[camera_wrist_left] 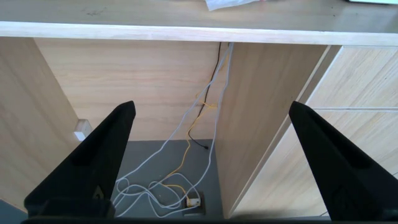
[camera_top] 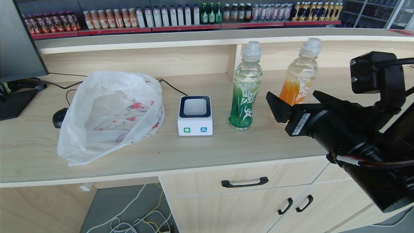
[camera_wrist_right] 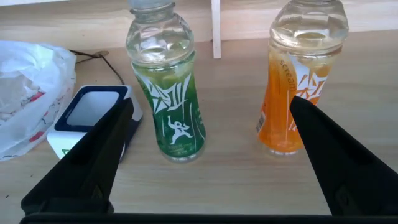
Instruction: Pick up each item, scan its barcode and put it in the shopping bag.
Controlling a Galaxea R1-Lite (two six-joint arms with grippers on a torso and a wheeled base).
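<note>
Two drink bottles are standing upright on the bench — the green bottle just beside the barcode scanner, the orange bottle off to its right and apart from it. Both are capped; how full each is, I cannot tell past the labels.

The right tool is hovering low over the bench front with its fingers spread wide and gripping nothing, facing the pair, the orange bottle nearest. It is probably lining up for a first pick. The left tool is hanging below the bench edge, fingers likewise apart and empty, pointing into the cabinet recess where cables are trailing — likely parked out of the way.

The scanner is sitting window-up between the bottles and the plastic shopping bag, so an item would pass over it on the way across. The bag is slumping with its mouth gaping toward the robot, and no item is showing inside.
</note>
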